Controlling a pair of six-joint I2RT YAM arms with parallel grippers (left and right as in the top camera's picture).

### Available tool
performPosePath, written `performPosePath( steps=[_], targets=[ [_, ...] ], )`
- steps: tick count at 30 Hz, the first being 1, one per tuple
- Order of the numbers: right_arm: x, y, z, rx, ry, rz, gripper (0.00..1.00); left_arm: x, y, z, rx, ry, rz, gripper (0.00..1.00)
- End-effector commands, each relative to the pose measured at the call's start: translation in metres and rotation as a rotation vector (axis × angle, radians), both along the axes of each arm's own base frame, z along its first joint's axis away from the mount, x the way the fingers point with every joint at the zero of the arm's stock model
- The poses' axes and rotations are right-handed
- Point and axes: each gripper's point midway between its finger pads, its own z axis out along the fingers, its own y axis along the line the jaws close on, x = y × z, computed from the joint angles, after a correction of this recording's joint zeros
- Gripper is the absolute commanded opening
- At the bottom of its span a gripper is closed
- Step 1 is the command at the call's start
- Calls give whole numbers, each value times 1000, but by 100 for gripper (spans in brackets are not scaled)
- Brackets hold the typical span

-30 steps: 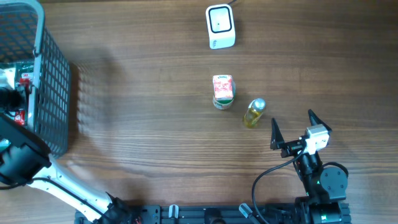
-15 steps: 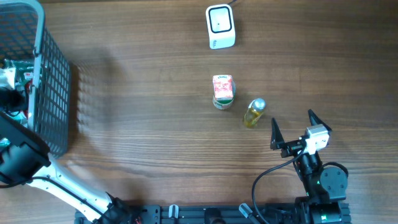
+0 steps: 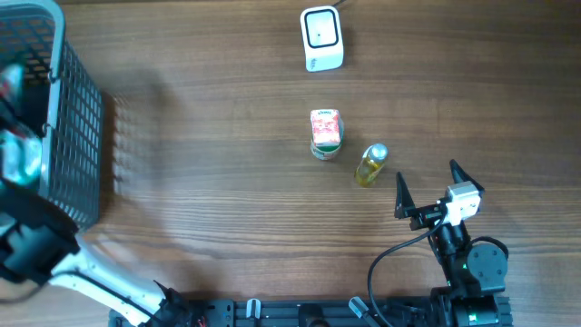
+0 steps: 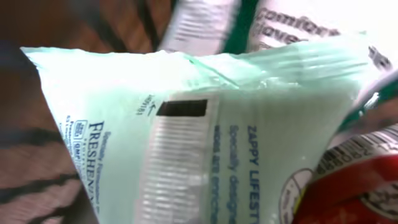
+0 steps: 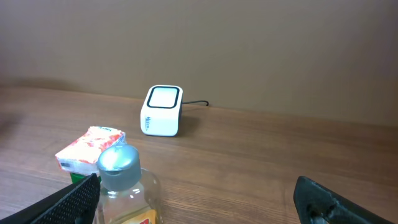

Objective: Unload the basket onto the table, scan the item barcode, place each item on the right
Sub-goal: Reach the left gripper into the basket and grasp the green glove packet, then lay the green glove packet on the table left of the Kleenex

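Apparently pale-green pouch [image 4: 186, 143] inside wire basket [image 3: 80, 118]

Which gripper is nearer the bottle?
Right. The right gripper sits just to the right of the bottle, which stands near its left finger; the left gripper is far off, down in the basket.

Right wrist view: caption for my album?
Open gripper faces a small bottle, red packet and white scanner on a table.
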Motion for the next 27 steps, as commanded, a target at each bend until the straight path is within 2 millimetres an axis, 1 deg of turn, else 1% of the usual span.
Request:
performPosePath(
  steps=[1, 4, 6, 7, 8, 9, 11, 12, 13, 14, 15, 18, 20, 22, 23, 24, 25, 26, 27],
  targets=[
    [1, -2, 0, -13, -4, -12, 100, -5, -40, 203, 190, -404, -22, 4],
    [1, -2, 0, -13, -4, -12, 100, -23, -80, 282, 202, -606, -9, 4],
    [1, -2, 0, -13, -4, -13, 100, -36, -111, 315, 182, -690, -15, 4],
    [1, -2, 0, -13, -4, -13, 100, -42, -127, 323, 157, -709, -15, 4],
    [1, -2, 0, -13, -4, -13, 100, -50, -158, 327, 102, -710, -37, 4],
    [1, -2, 0, -13, -4, -13, 100, -53, -178, 325, 70, -694, -65, 4],
    [1, -2, 0, -13, -4, -13, 100, -55, -219, 314, 1, -642, -138, 4],
    [1, -2, 0, -13, -4, -13, 100, -55, -241, 305, -38, -602, -180, 4],
    [1, -2, 0, -13, -4, -12, 100, -56, -270, 289, -92, -536, -238, 4],
    [1, -2, 0, -13, -4, -13, 100, -56, -296, 269, -131, -446, -286, 4],
    [1, -2, 0, -13, -4, -13, 100, -56, -313, 250, -139, -366, -312, 4],
    [1, -2, 0, -13, -4, -12, 100, -52, -355, 185, -125, -127, -354, 4],
    [1, -2, 0, -13, -4, -13, 100, -49, -381, 141, -124, -1, -380, 4],
    [1, -2, 0, -13, -4, -13, 100, -48, -409, 90, -136, 111, -410, 4],
    [1, -2, 0, -13, -4, -13, 100, -47, -420, 70, -145, 143, -420, 4],
    [1, -2, 0, -13, -4, -12, 100, -46, -434, 43, -155, 173, -430, 4],
    [1, -2, 0, -13, -4, -13, 100, -46, -444, 23, -161, 188, -438, 4],
    [1, -2, 0, -13, -4, -13, 100, -45, -456, -6, -160, 203, -451, 4],
    [1, -2, 0, -13, -4, -13, 100, -45, -462, -23, -158, 208, -451, 4]
  ],
)
